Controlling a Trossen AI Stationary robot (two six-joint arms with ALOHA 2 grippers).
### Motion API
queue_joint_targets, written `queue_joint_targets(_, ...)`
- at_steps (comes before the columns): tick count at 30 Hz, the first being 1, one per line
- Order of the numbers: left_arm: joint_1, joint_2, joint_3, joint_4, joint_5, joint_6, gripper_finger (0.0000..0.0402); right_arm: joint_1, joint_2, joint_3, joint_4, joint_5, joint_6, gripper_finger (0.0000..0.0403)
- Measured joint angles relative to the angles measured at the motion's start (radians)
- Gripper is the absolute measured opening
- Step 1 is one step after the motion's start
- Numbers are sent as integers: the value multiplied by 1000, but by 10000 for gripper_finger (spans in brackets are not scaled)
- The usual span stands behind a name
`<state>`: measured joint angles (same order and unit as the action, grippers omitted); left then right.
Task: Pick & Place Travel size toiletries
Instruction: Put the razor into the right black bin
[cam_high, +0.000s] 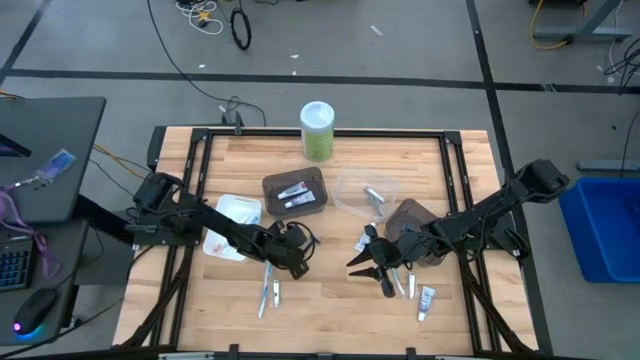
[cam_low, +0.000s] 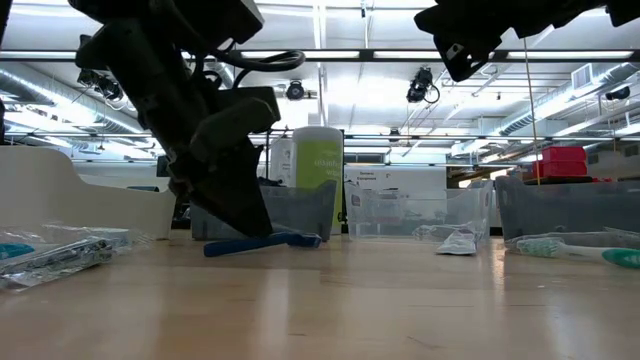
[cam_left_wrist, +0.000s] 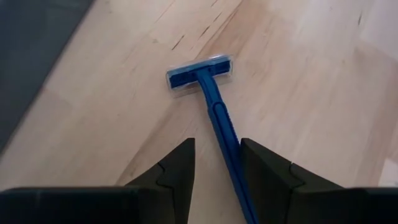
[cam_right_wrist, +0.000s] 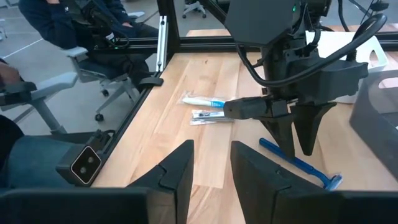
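A blue razor (cam_left_wrist: 214, 102) lies flat on the wooden table, its head pointing away from my left gripper (cam_left_wrist: 216, 144). That gripper is open and points down at a slant, one finger on each side of the razor's handle (cam_right_wrist: 298, 163), low over the table. Whether a finger touches the handle, I cannot tell. My right gripper (cam_right_wrist: 211, 146) hangs open and empty above the table (cam_high: 340, 300), right of the razor, facing the left gripper (cam_high: 298, 262). Wrapped toothbrushes (cam_high: 270, 292) lie near the front edge, and small tubes (cam_high: 425, 298) lie at the front right.
A dark tray (cam_high: 295, 192) with small tubes, a white tray (cam_high: 232, 222) and a clear tray (cam_high: 368, 192) stand mid-table. Another dark tray (cam_high: 408, 225) sits under my right arm. A green canister (cam_high: 318, 130) stands at the far edge. A person (cam_right_wrist: 62, 18) sits beyond the table's left edge.
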<state>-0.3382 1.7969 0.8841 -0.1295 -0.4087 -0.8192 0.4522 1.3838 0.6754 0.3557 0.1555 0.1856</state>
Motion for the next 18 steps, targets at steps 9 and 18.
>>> queue_joint_targets(9, 0, 1, -2, 15, 24, 74, 80, 0, 21, 0, 0, 71, -24, 112)
queue_joint_targets(18, -12, 10, -9, 232, 48, 239, 6, -14, 179, 0, 42, 167, -168, 114)
